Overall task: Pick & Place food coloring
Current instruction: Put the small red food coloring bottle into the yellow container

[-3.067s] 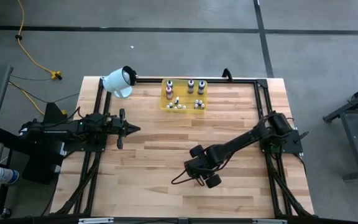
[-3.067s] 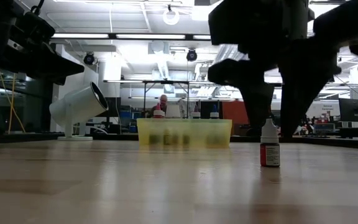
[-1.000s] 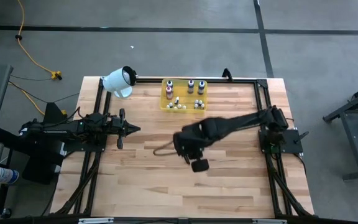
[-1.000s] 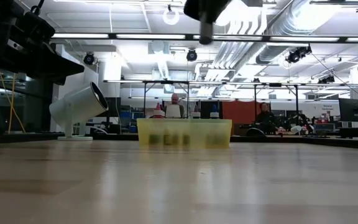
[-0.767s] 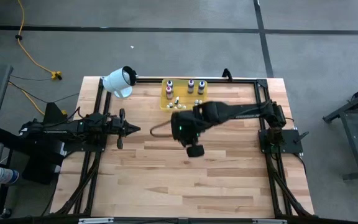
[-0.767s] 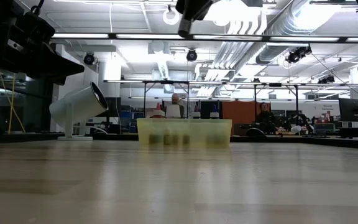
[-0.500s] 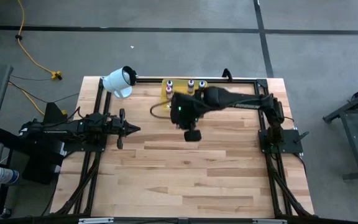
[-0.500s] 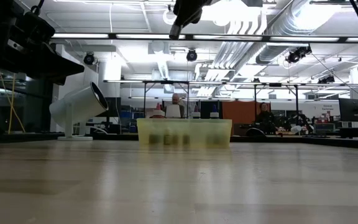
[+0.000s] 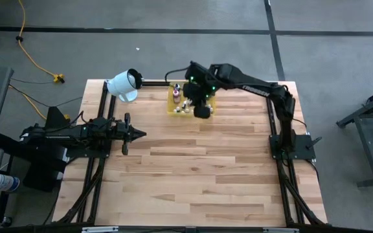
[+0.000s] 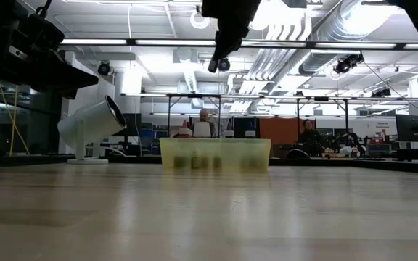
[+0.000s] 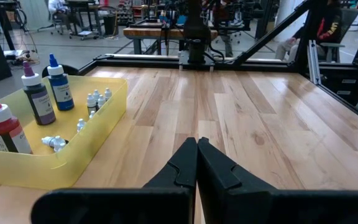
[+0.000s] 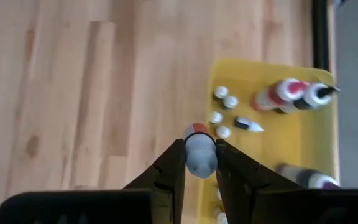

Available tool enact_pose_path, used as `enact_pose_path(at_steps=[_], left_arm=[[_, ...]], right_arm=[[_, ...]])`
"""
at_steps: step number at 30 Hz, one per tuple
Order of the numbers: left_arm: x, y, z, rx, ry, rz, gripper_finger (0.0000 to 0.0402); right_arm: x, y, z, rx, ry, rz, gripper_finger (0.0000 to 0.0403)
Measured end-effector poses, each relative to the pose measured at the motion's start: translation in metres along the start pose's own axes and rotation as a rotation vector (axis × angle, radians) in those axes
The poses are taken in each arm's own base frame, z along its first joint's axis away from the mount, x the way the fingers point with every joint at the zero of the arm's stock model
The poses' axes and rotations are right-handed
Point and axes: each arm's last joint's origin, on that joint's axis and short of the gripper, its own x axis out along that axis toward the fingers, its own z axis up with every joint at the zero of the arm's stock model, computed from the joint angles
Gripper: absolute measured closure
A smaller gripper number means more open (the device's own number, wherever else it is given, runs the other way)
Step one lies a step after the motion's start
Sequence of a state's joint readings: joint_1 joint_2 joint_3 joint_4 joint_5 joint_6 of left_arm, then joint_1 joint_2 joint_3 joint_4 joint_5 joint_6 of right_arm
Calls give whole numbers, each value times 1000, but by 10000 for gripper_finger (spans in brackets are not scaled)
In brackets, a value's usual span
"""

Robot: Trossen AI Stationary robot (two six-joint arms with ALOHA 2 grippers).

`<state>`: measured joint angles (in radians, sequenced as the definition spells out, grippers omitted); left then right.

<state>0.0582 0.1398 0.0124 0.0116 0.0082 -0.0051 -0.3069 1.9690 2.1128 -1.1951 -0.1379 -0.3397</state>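
The right gripper (image 12: 200, 163) is closed on a small food coloring bottle (image 12: 199, 152) and, having swung across from the table's near side within the last second, now hangs above the yellow tray (image 12: 323, 137) — release into the tray is judged next. The left gripper (image 11: 196, 163) waits at the left edge, fingers shut and empty.

Even overhead light on my table (image 9: 193, 168); shadows are soft and short. Low view: ceiling strips (image 10: 122, 42) from 10 to 2 o'clock glare, near tabletop blurs at 6 o'clock, arms are silhouettes. Right wrist: bottle (image 12: 200, 157) between my fingers is soft-focused.
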Motion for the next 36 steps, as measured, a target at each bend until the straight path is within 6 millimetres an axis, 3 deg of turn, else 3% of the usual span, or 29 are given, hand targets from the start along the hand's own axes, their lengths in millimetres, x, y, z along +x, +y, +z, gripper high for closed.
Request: enact_pose_path(at_steps=[9, 21, 30, 36], left_arm=[[0, 0, 0, 0, 0, 1, 401], [0, 0, 0, 0, 0, 0, 401], [0, 0, 0, 0, 0, 0, 401], [0, 0, 0, 0, 0, 0, 401]], right_arm=[[14, -46, -12, 289, 17, -115, 332], [81, -86, -37, 697, 176, -141, 332], [127, -100, -61, 838, 333, -134, 332], [144, -102, -68, 879, 377, -133, 332]])
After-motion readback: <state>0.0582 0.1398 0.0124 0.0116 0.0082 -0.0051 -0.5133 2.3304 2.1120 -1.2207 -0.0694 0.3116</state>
